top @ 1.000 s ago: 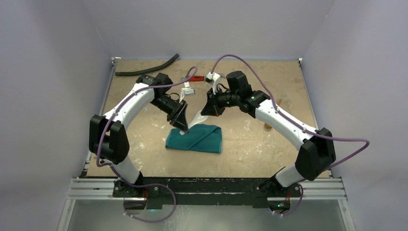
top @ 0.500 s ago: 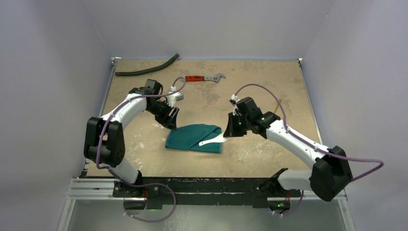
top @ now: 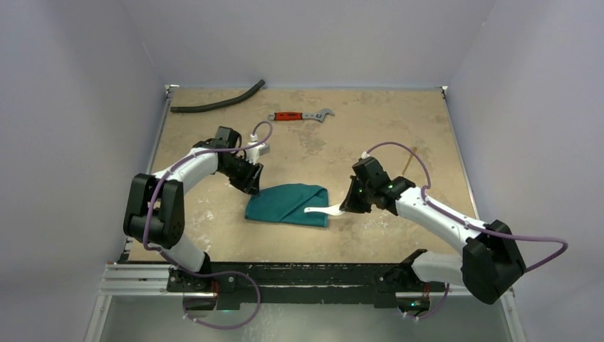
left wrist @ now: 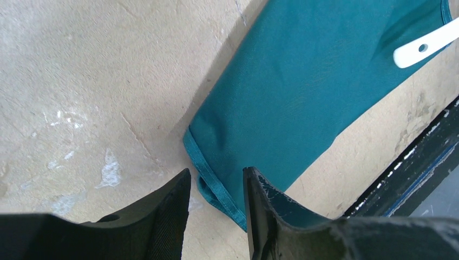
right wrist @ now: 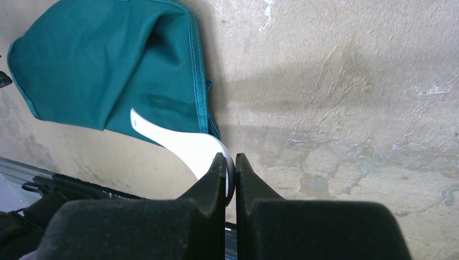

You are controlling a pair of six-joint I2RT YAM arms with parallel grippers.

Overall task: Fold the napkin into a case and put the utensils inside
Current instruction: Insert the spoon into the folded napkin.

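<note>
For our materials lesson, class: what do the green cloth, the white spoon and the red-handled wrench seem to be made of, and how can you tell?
The napkin: woven fabric, matte, with a stitched hem and soft folds.
The spoon: probably plastic; smooth, thin, uniformly white.
The wrench: likely grey metal, with a red handle covering, perhaps rubber or plastic; too small to be sure.
</note>
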